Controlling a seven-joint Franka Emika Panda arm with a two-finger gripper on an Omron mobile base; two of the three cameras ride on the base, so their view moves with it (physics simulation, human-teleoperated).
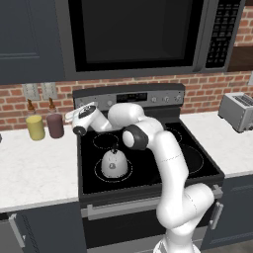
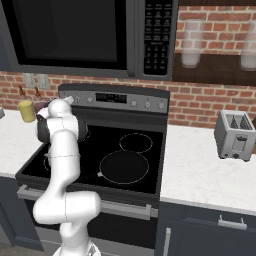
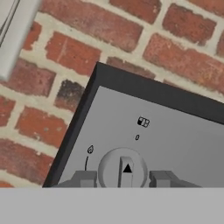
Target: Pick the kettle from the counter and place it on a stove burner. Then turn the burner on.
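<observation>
I see the kettle (image 1: pixel 114 163) on the stove's (image 1: pixel 197 160) near-left ring, my gripper (image 3: pixel 122 178) at the far-left knob (image 3: pixel 122 168), jaws spread either side

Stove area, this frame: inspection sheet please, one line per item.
Surface: white counter flanks the black stove.
Job's things: kettle upright on the front-left burner ring; knob on the back panel, pointer straight up.
Clutter: yellow bottle, maroon bottle, toaster.
End effector: open, fingers either side of the knob, contact not clear.
Cables: nothing seen.
Surroundings: brick wall, microwave overhead.
</observation>
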